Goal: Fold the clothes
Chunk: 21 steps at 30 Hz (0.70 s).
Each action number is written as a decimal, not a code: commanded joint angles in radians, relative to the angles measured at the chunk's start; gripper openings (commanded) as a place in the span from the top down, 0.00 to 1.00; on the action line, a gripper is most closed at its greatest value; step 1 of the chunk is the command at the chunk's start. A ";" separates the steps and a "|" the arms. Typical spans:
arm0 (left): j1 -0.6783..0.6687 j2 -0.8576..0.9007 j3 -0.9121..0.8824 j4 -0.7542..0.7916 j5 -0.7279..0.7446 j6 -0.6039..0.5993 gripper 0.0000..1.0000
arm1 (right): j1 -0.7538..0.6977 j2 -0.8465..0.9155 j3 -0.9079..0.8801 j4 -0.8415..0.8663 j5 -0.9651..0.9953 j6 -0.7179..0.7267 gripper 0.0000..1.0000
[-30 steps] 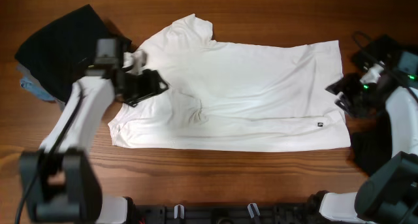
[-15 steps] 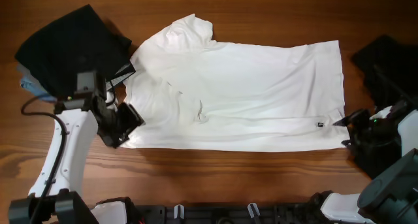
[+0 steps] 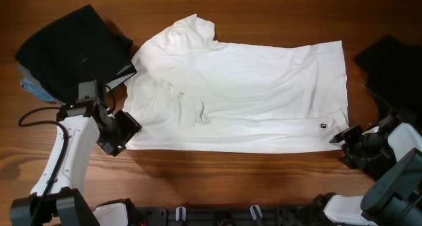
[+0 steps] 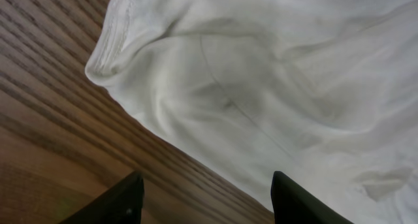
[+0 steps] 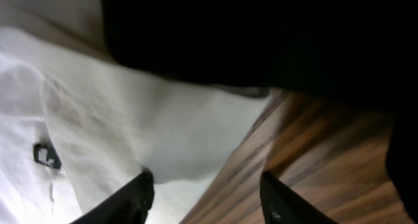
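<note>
The white T-shirt (image 3: pixel 244 94) lies spread flat across the table, with a small black hem tag (image 3: pixel 323 126) near its front right corner. My left gripper (image 3: pixel 125 130) is open and empty at the shirt's front left corner. In the left wrist view that corner (image 4: pixel 111 61) lies just ahead of the open fingers (image 4: pixel 206 194). My right gripper (image 3: pixel 343 139) is open and empty at the front right corner. In the right wrist view the fingers (image 5: pixel 206 191) straddle the shirt's edge (image 5: pixel 196 139), with the tag (image 5: pixel 46 155) to the left. A black garment (image 3: pixel 69 48) lies at the far left.
A second dark cloth (image 3: pixel 389 61) lies at the right edge of the table. A blue cloth (image 3: pixel 33 87) peeks from under the black garment on the left. Bare wooden table (image 3: pixel 231 180) runs along the front.
My left gripper came off the shirt's left side and moved forward to the front left corner. My right gripper moved from the right edge down to the front right corner.
</note>
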 commanded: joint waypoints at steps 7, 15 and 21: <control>0.006 0.038 -0.003 0.017 -0.061 -0.020 0.36 | -0.001 0.006 -0.024 0.063 0.058 0.043 0.54; 0.006 0.044 0.002 0.020 0.024 0.076 0.96 | -0.001 -0.098 0.065 -0.083 -0.088 -0.049 0.53; 0.005 -0.014 0.023 0.015 0.064 0.159 0.96 | -0.001 -0.267 0.121 -0.150 -0.026 -0.024 0.46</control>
